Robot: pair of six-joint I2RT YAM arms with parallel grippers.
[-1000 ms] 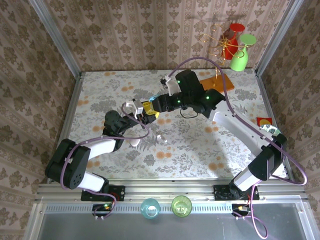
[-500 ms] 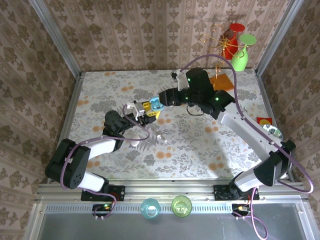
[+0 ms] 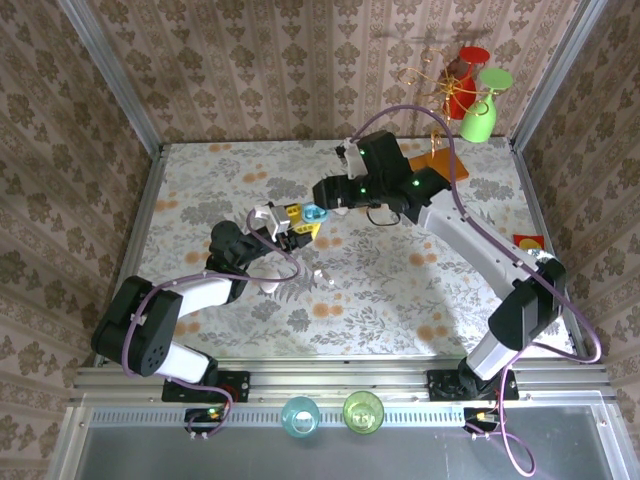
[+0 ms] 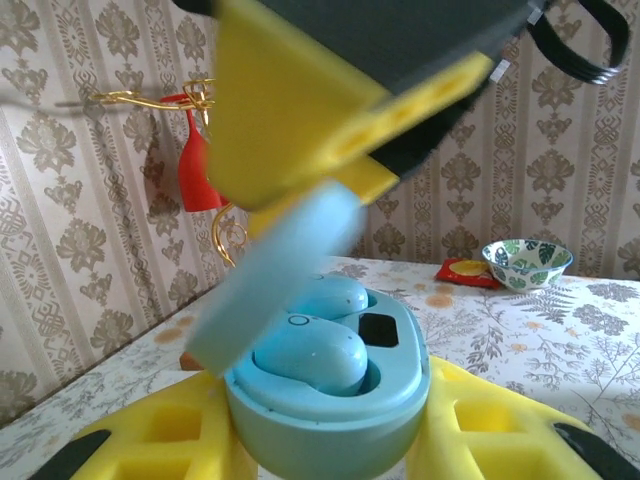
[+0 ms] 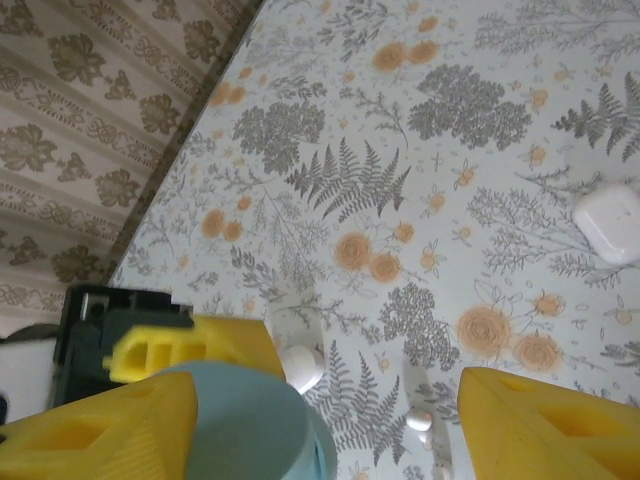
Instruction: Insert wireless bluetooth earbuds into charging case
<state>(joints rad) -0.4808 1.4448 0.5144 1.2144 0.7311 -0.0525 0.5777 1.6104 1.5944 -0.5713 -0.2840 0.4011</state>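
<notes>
The blue charging case [image 4: 330,420] sits clamped between the yellow fingers of my left gripper [image 4: 330,440], held a little above the table. Its lid [image 4: 275,280] stands open and tilted. Two teal earbuds [image 4: 310,355] lie seated in its wells. My right gripper [image 5: 330,400] hovers over the case with jaws wide apart, one yellow finger [image 4: 300,120] against the lid. In the top view the case [image 3: 314,214] is mid-table between the left gripper [image 3: 298,224] and the right gripper [image 3: 320,200]. Small white earbuds [image 5: 420,420] lie on the table below.
A white oval case [image 5: 610,225] and another white rounded piece [image 5: 300,365] rest on the flowered tabletop. A gold rack with red and green glasses [image 3: 470,85] stands at the back right. A patterned bowl [image 3: 545,262] and a red packet [image 3: 527,242] sit at the right edge.
The right gripper's jaws have widened and it has drawn back slightly up and right, uncovering the blue case. The left arm has held still with the case.
</notes>
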